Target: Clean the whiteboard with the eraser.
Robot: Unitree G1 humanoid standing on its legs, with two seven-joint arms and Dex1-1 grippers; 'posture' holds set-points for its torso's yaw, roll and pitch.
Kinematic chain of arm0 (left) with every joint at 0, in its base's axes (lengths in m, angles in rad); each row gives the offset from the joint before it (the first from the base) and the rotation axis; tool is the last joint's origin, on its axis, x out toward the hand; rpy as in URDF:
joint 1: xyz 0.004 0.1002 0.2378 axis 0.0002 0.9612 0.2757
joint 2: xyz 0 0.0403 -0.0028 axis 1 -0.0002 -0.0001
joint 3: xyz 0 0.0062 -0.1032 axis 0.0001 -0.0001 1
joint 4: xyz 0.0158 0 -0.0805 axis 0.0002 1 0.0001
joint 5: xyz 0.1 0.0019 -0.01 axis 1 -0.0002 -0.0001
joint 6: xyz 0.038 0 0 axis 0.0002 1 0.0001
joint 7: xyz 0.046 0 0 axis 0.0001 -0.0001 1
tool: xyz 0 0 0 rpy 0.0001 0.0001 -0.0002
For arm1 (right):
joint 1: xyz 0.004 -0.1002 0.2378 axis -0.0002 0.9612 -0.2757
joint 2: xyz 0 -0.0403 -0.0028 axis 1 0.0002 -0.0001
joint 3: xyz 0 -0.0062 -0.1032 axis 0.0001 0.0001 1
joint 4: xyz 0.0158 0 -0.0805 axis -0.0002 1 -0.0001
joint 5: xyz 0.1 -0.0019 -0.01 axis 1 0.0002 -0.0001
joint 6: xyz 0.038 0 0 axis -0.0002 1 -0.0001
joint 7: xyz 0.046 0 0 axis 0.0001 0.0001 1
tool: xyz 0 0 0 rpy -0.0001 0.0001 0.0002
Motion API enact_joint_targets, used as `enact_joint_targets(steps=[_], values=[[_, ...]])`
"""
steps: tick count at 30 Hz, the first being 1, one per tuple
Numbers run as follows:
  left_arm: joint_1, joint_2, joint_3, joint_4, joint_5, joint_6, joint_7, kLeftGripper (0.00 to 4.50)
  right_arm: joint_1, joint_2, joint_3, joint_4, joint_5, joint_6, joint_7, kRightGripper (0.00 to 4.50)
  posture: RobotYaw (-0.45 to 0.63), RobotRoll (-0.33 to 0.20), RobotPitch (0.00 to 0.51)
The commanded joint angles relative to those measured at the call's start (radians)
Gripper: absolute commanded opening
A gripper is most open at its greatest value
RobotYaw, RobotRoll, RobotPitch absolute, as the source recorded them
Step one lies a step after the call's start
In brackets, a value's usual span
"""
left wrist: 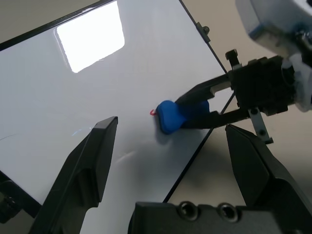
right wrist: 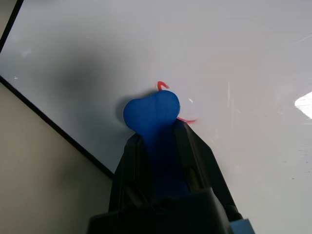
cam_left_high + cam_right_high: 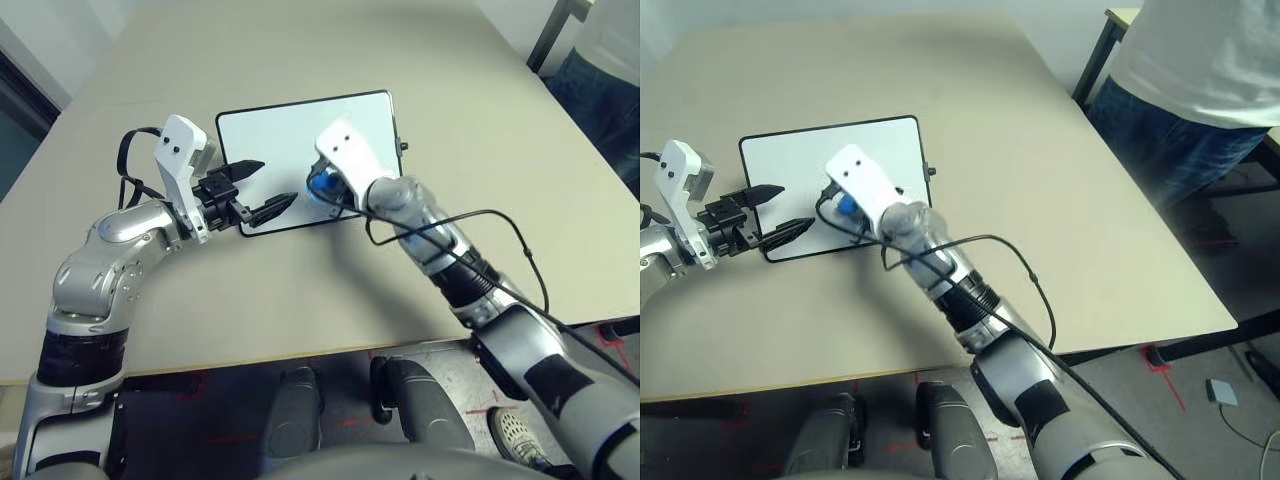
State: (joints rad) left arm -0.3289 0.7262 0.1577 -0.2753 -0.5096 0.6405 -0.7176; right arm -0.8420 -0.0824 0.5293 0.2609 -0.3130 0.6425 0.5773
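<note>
The whiteboard [image 3: 300, 140], white with a thin black frame, lies flat on the beige table. My right gripper [image 1: 195, 113] is shut on the blue eraser [image 2: 152, 113], pressing its tip onto the board near the front edge. Small red marks [image 2: 161, 85] peek out beside the eraser's tip. My left gripper [image 3: 262, 188] stands open over the board's front left corner, just left of the eraser, with nothing between its fingers [image 1: 92, 161].
The beige table [image 3: 420, 60] stretches wide around the board. A person in jeans and a white top [image 3: 1200, 90] stands at the table's right edge. A black cable [image 3: 510, 240] loops off my right forearm.
</note>
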Motion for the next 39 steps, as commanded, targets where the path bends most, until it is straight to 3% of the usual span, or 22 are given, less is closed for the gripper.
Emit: enact_joint_targets(steps=[1,13,19,31,39], values=[[0.006,0.001,0.003,0.005,0.004,-0.006,-0.005,4.50,0.030,0.003,0.029,0.126,-0.010,0.013,0.005,0.80,0.16,0.000,0.145],[0.013,0.000,0.008,-0.007,0.000,0.002,0.001,4.50,-0.128,0.003,-0.096,0.120,0.014,0.010,-0.038,0.80,0.16,0.000,0.150],[0.015,-0.003,0.005,-0.011,-0.002,0.003,0.004,4.50,-0.148,0.014,-0.124,0.110,0.017,0.014,-0.055,0.80,0.15,0.000,0.151],[0.017,0.003,0.008,-0.036,-0.013,0.029,0.013,4.50,-0.020,0.016,0.012,0.078,-0.013,0.037,0.035,0.80,0.16,0.000,0.162],[0.020,-0.001,0.008,-0.045,-0.014,0.039,0.018,4.50,-0.035,-0.002,0.034,0.121,-0.029,0.030,0.061,0.80,0.16,0.000,0.167]])
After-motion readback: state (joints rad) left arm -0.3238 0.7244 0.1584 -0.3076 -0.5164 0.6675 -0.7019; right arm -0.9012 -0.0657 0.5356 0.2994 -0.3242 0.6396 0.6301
